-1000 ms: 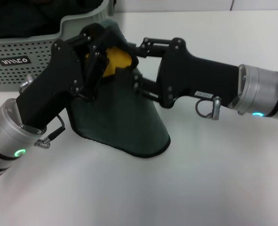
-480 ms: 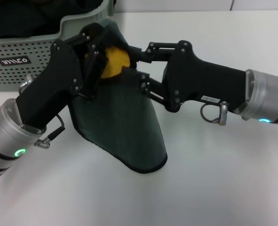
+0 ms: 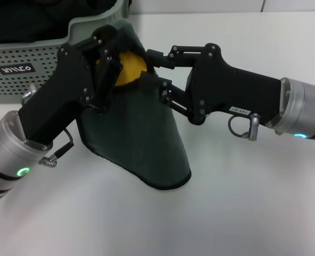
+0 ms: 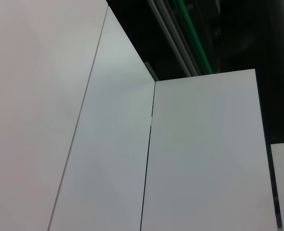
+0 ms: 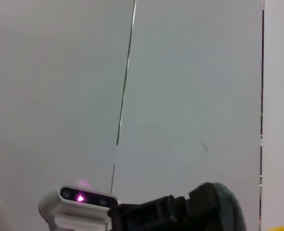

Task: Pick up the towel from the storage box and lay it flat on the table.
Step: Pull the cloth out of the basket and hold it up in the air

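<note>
The towel (image 3: 141, 138) hangs dark grey-green side out, with a patch of its yellow side showing at the top. Its lower edge hangs free above the white table (image 3: 242, 202), just in front of the storage box (image 3: 34, 56). My left gripper (image 3: 112, 56) is shut on the towel's top and holds it up beside the box's right end. My right gripper (image 3: 154, 72) reaches in from the right and is at the towel's upper right edge. A bit of the towel (image 5: 223, 204) shows in the right wrist view.
A dark cloth (image 3: 18, 21) lies inside the storage box at the back left. The left wrist view shows only white panels and a dark ceiling. The table stretches bare to the right and front of the towel.
My right gripper drew back slightly to the right, and its jaws closed a little. The hanging towel shifted and its lower tip sits lower. My left arm has hardly moved.
</note>
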Motion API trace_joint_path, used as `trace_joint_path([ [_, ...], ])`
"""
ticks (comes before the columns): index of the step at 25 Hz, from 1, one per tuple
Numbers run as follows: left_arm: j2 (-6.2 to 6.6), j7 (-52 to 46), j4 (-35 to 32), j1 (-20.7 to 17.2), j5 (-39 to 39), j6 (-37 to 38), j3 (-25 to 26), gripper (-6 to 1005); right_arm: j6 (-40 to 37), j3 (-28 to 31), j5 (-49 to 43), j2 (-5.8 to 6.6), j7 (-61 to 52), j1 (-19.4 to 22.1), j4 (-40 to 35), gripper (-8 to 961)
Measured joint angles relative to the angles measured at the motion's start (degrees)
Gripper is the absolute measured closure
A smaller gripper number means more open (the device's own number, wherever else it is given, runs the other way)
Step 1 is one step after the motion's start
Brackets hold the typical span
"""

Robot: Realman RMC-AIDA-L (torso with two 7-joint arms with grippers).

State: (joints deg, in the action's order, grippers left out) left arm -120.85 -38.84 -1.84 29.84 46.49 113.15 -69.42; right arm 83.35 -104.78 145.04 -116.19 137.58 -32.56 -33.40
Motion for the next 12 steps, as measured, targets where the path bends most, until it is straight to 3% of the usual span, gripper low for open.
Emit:
trace_joint_path([
  [12, 0.0, 0.0, 0.0, 0.0, -0.2, 0.2, 0.2, 918, -2.3, -1.1, 0.1, 0.0, -0.6, -0.7, -0.2, 681],
])
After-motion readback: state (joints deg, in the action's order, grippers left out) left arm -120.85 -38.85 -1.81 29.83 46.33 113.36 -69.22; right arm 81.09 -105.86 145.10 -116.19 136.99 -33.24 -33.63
